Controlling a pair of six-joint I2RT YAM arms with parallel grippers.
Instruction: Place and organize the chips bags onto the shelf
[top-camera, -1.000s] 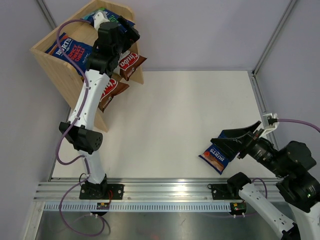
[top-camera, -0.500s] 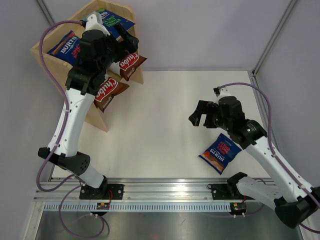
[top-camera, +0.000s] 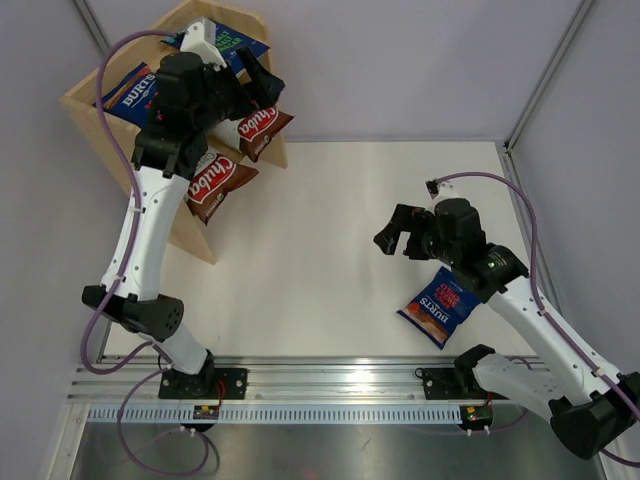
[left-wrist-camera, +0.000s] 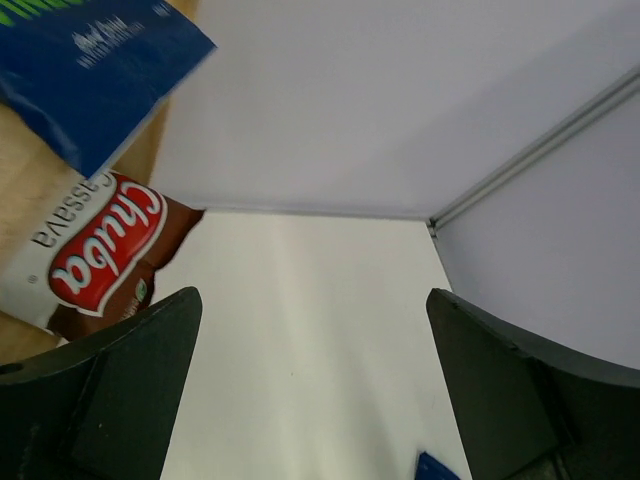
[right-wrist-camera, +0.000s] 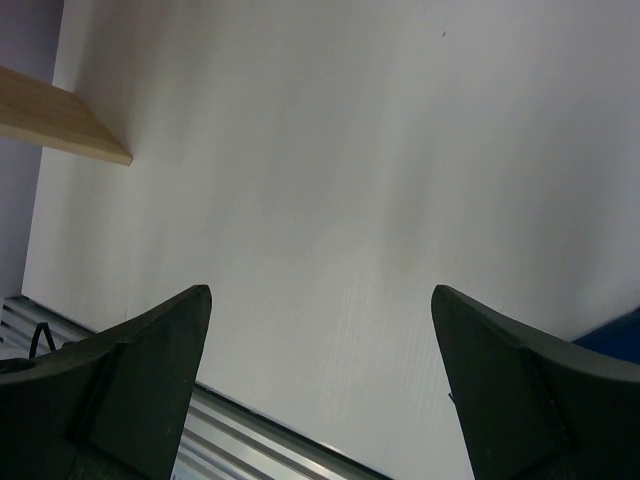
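Note:
The light wood shelf (top-camera: 100, 120) stands at the table's far left corner. It carries two blue Burts chips bags (top-camera: 128, 92) (top-camera: 238, 42) and two brown-and-white Chuba bags (top-camera: 262, 124) (top-camera: 214, 182). My left gripper (top-camera: 262, 82) hovers open just right of the shelf. Its wrist view shows a Chuba bag (left-wrist-camera: 100, 258) and a blue bag (left-wrist-camera: 95, 70) at the left, with nothing between the fingers (left-wrist-camera: 140, 380). A third Burts bag (top-camera: 440, 305) lies flat on the table at the near right. My right gripper (top-camera: 398, 232) hangs open above the table, up-left of that bag.
An aluminium rail (top-camera: 330, 385) runs along the near edge, also seen in the right wrist view as the rail (right-wrist-camera: 230, 440). Frame posts (top-camera: 545, 75) stand at the back right. A corner of the shelf (right-wrist-camera: 60, 125) and a blue bag edge (right-wrist-camera: 615, 335) show in the right wrist view.
The right gripper moved from over the lying bag to above the table, up-left of it. The left arm's elbow moved left, and its gripper stayed beside the shelf.

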